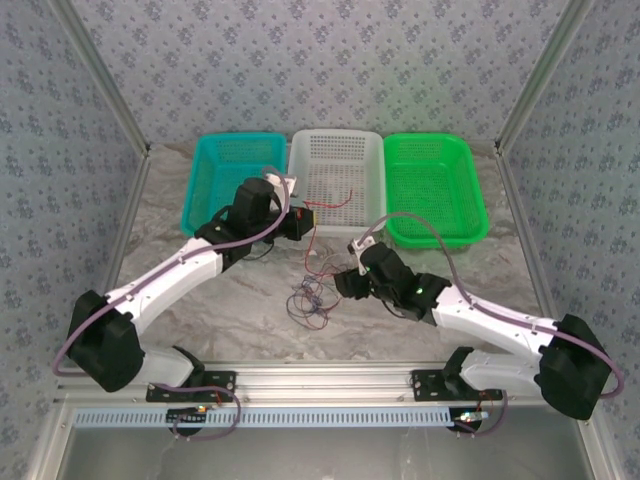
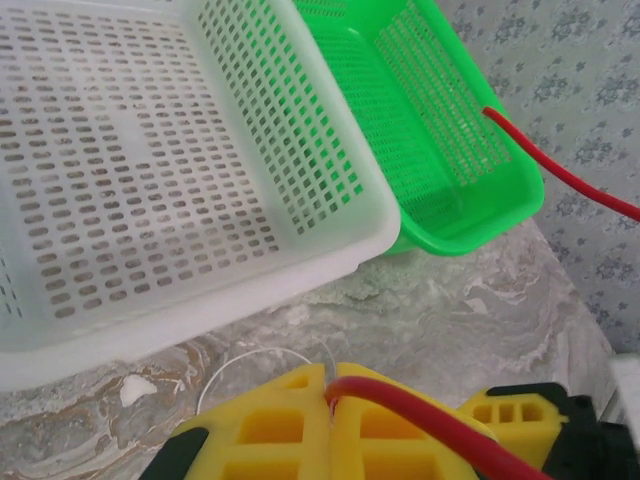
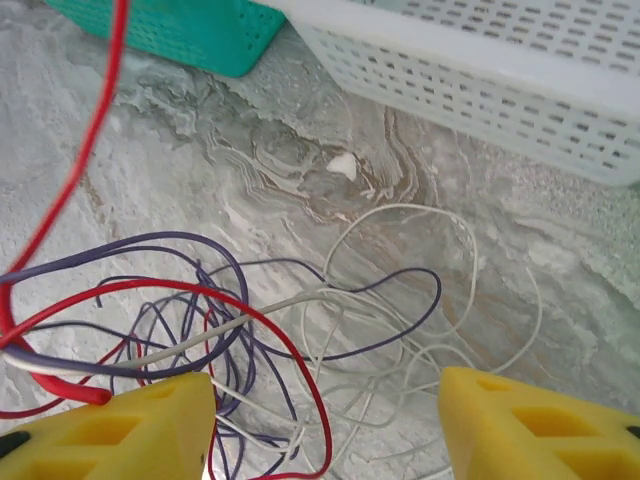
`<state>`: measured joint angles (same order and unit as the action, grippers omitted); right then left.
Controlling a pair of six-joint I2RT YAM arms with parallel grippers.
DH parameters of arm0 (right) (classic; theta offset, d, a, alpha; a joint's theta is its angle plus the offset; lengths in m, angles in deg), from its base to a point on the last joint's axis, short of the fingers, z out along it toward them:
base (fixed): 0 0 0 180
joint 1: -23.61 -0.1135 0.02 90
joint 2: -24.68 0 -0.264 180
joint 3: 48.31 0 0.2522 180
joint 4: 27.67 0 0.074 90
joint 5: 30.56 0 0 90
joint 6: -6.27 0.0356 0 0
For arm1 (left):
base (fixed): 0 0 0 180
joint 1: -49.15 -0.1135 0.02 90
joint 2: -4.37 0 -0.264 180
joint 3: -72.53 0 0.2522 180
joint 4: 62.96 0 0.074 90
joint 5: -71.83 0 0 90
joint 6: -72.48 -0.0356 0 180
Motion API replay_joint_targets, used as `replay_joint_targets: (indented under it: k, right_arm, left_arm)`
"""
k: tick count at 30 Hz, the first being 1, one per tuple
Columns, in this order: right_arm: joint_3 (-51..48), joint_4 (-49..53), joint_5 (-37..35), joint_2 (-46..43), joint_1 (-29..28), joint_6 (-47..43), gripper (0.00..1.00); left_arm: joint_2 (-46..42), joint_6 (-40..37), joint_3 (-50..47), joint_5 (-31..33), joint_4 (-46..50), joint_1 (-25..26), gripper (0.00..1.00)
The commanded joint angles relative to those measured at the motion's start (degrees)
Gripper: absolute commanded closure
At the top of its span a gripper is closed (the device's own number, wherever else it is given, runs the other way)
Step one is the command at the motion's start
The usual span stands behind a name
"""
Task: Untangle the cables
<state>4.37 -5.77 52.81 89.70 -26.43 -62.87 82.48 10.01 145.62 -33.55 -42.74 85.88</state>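
Table [image 1: 260, 335] carries three baskets along its far edge, with the white basket [image 1: 335, 134] in the middle. I have the left claw [image 2: 329, 398] pinched fully closed on the red cable [image 2: 560, 182] and raised before that basket, I judge to draw it out of the tangle [image 3: 250, 330]. The right claw [image 3: 325, 425] hovers low over the tangle, jaws wide, gripping nothing. Red, white and dark cables lie knotted there on the table.

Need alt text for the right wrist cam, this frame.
The right pincer, open wide, hovers over a loose tangle of red, purple and white cables on the marble table. A white basket and a teal basket sit along the top edge.
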Motion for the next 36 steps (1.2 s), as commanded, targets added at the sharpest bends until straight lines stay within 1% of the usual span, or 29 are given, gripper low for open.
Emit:
replay_joint_targets:
  k: [1, 4, 6, 11, 14, 16, 18, 19, 21, 24, 26, 28, 31, 34, 36]
  right_arm:
    - [2.4, -2.4, 0.3, 0.8, -0.5, -0.5, 0.33]
    - [3.8, -5.0, 2.8, 3.8, -0.6, -0.2, 0.31]
    - [5.8, -4.2, 2.8, 5.5, -1.1, -0.4, 0.30]
    - [7.0, 4.0, -2.2, 4.9, -1.4, -2.5, 0.32]
    - [5.5, 10.3, -5.0, 2.6, -0.5, -2.1, 0.36]
    - [4.6, 15.4, -8.7, 1.1, -0.1, -0.8, 0.38]
    - [3.5, 18.9, -12.4, -1.0, 0.0, 0.8, 0.37]
    - [2.9, 19.8, -13.6, -2.3, 0.0, 1.9, 0.35]
    - [1.9, 18.9, -13.9, -5.2, -0.1, 2.5, 0.32]
    - [0.8, 15.6, -13.7, -8.8, -0.5, 2.3, 0.31]
    - [1.1, 14.3, -13.4, -9.9, -0.4, 1.8, 0.30]
    - [2.2, 13.0, -11.5, -10.1, -0.5, 0.4, 0.29]
    - [3.9, 9.1, -7.2, -8.5, -1.1, -1.5, 0.27]
    - [5.1, 2.4, -2.3, -4.9, -2.2, -1.4, 0.25]
    - [6.0, -1.1, -1.3, -1.5, -3.3, -0.6, 0.25]
  left_arm:
    - [-2.2, 0.1, -0.1, 0.3, -0.8, -0.2, 1.00]
    - [-2.1, 0.6, 0.3, -0.3, -1.7, -0.2, 1.00]
    - [-1.8, 0.3, 0.8, -0.5, -1.5, -0.2, 1.00]
    - [-2.4, -1.0, 0.3, 1.0, 0.3, -0.2, 1.00]
    - [-2.7, -1.8, 0.3, 1.8, 1.6, -0.2, 1.00]
    - [-2.6, -2.0, 0.3, 2.1, 1.9, -0.2, 1.00]
    - [-2.4, -1.9, 0.1, 2.1, 2.1, -0.2, 1.00]
    - [-2.2, -1.9, 0.1, 2.2, 2.1, -0.2, 1.00]
    - [-1.7, -1.7, 0.3, 2.0, 2.2, -0.2, 1.00]
    - [-1.0, -1.5, 0.7, 1.5, 2.2, -0.1, 1.00]
    - [-0.7, -1.3, 1.0, 1.5, 2.2, 0.2, 1.00]
    - [-0.5, -1.3, 1.1, 1.5, 2.2, 0.3, 1.00]
    - [-0.1, -1.1, 1.5, 1.5, 2.1, 0.5, 1.00]
    - [0.6, -0.5, 2.0, 1.4, 1.6, 0.8, 1.00]
    - [0.7, 0.1, 2.3, 1.1, 1.0, 0.8, 1.00]
